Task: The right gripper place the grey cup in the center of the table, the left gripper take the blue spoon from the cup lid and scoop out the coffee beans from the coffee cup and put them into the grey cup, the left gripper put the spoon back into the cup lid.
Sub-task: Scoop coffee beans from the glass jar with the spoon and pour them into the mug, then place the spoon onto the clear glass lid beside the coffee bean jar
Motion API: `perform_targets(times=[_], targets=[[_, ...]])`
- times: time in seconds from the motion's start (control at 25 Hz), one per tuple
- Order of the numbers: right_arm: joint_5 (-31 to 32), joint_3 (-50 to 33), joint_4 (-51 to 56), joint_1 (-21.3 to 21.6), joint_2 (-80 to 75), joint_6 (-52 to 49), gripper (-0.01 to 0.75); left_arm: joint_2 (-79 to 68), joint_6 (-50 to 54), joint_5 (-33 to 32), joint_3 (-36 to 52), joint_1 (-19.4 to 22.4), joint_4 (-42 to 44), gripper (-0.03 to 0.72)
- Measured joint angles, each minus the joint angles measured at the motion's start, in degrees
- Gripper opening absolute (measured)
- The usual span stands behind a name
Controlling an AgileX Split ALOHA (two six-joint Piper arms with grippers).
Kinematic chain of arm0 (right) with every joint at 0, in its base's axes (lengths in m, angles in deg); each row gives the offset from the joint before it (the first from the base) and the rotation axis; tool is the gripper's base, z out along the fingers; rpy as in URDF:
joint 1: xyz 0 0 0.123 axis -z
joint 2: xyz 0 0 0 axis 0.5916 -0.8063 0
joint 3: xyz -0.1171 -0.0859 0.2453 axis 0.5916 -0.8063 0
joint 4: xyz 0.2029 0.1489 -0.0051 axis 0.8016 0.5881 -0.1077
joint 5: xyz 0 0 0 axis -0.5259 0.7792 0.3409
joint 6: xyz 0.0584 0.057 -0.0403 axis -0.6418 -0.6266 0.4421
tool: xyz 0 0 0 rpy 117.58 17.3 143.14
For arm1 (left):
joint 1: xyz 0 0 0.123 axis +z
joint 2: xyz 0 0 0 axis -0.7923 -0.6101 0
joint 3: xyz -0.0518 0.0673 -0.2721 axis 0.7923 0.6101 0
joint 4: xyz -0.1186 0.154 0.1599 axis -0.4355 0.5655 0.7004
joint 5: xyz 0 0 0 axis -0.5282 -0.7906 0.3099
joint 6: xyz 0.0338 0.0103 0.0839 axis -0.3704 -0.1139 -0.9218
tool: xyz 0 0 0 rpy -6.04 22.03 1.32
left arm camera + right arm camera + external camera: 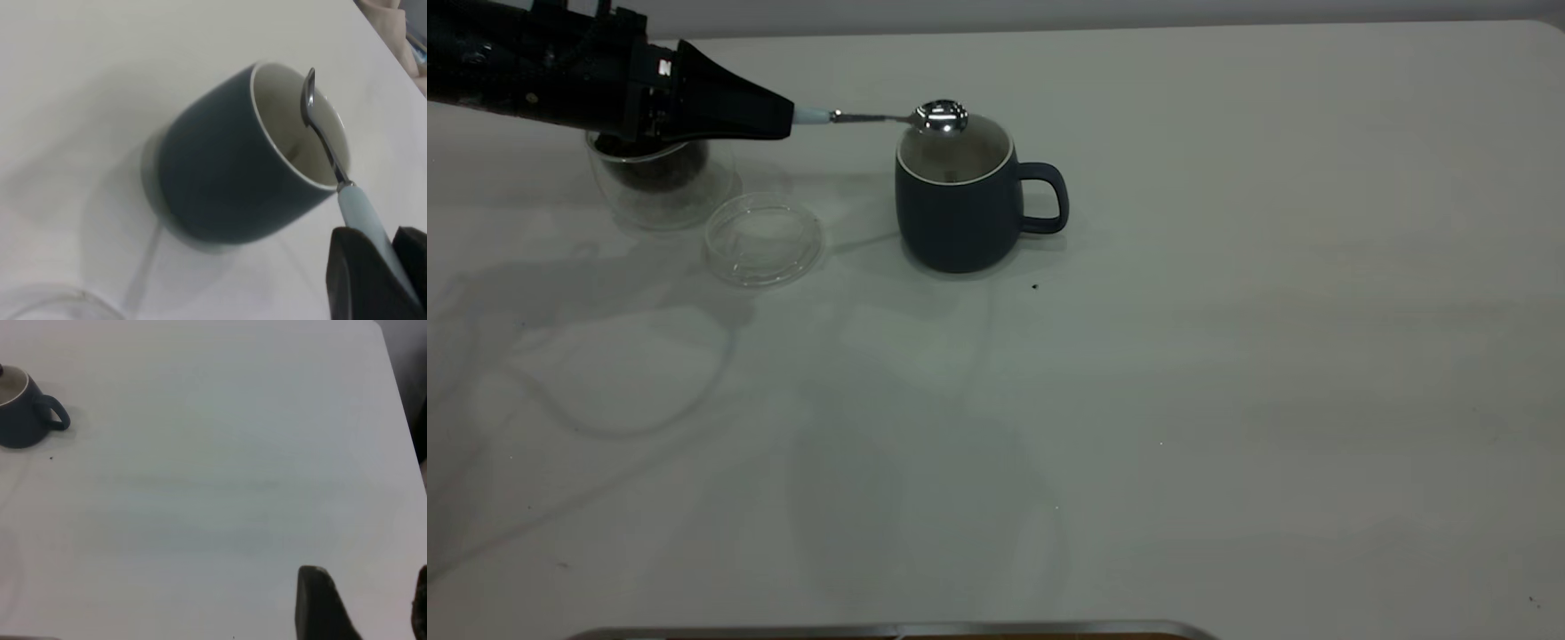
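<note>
Holding the blue spoon [925, 116] clamped in my left gripper [783, 116], I am tipping its bowl over the grey cup [960, 213], three o'clock of the empty cup lid [763, 238], return pending.

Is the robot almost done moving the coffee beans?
Partly. The grey cup already stands mid-table. The left end effector holds the blue spoon over the cup's mouth, tipped on edge. Left: returning the spoon to the empty cup lid. The right end effector waits far off.

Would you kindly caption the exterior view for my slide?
Left gripper holds the blue spoon over the grey cup.
</note>
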Motion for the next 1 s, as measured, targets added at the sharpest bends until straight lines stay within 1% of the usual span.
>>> perform_targets(times=[0.16,0.28,0.44,0.64,0.72,0.84,1.0], targets=[[0.0,0.0,0.0,0.0,0.0,0.0,0.375,0.0,0.1,-1.1,0.0,0.0,-1.2,0.132],[0.0,0.0,0.0,0.0,0.0,0.0,0.375,1.0,2.7,-4.8,0.0,0.4,-0.8,0.132],[0.0,0.0,0.0,0.0,0.0,0.0,0.375,5.2,7.5,-7.5,0.0,2.8,2.4,0.132],[0.0,0.0,0.0,0.0,0.0,0.0,0.375,9.6,20.2,-8.7,0.0,8.1,10.5,0.132],[0.0,0.0,0.0,0.0,0.0,0.0,0.375,10.2,25.0,-9.8,0.0,11.1,13.3,0.132],[0.0,0.0,0.0,0.0,0.0,0.0,0.375,10.3,30.6,-10.0,0.0,16.2,14.1,0.132],[0.0,0.0,0.0,0.0,0.0,0.0,0.375,10.3,36.2,-10.0,0.0,21.4,15.6,0.132]])
